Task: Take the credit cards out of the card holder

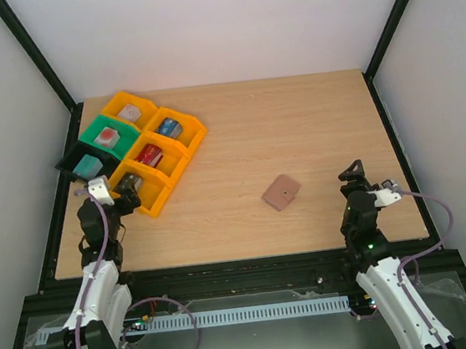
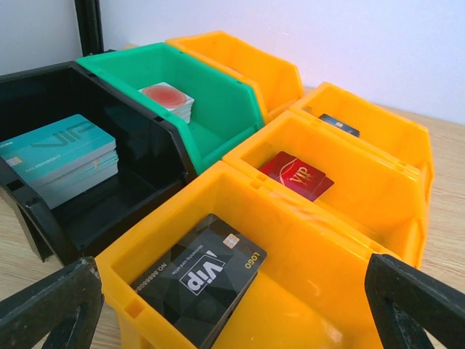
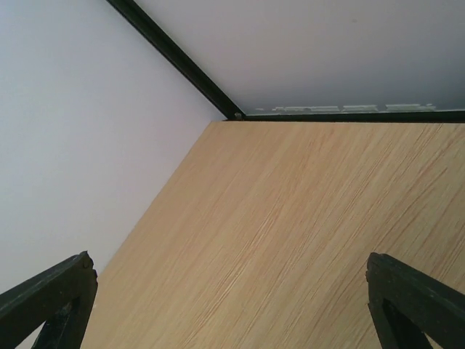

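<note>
The card holder is a small tan-brown square wallet. It lies shut and flat on the wooden table, right of centre, and shows only in the top view. No credit cards show outside it; any inside are hidden. My left gripper is open and empty at the near end of the plastic trays, far left of the holder. In the left wrist view it hovers over a yellow tray. My right gripper is open and empty, to the right of the holder and apart from it. The right wrist view shows only bare table between its fingers.
A cluster of trays stands at the back left: several yellow, one green, one black. Each holds a stack of cards, such as a black VIP stack, a red one and a teal one. Black frame posts and white walls surround the table.
</note>
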`<state>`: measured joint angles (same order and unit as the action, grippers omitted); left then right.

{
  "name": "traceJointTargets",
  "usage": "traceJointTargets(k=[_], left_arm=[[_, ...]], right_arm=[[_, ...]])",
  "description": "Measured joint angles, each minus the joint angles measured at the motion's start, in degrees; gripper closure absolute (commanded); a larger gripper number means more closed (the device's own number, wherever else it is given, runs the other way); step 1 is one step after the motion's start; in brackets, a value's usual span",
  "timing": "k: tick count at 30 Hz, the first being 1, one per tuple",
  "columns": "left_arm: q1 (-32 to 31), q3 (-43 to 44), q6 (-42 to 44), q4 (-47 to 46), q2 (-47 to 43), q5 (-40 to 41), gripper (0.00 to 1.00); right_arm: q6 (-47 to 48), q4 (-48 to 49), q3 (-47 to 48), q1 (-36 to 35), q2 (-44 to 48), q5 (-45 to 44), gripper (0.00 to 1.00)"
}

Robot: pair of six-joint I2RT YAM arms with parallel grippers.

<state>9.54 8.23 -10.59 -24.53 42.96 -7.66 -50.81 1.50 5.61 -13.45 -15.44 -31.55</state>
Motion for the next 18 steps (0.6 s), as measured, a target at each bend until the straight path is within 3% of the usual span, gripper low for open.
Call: traceJointTargets(k=[5, 13, 15, 18], left_arm=[[0.87, 0.0, 0.02, 0.0, -0.55, -3.54, 0.01], [1.79, 4.92, -6.75, 1.62, -2.25, -14.88, 0.01], [1.66, 7.67, -10.29, 1.42, -1.95, -19.17, 0.01], [0.13, 10.97, -15.52, 1.57, -1.29, -23.52, 0.01]], right_arm=[[1.92, 0.76, 0.0, 0.0, -0.46, 1.16, 0.01], [12.39, 13.05, 0.13, 0.0, -0.74, 14.19, 0.01], [14.01, 16.04, 0.96, 0.0, -2.51, 17.14, 0.0], [15.8, 16.33, 6.43, 0.02, -11.02, 22.88, 0.07]])
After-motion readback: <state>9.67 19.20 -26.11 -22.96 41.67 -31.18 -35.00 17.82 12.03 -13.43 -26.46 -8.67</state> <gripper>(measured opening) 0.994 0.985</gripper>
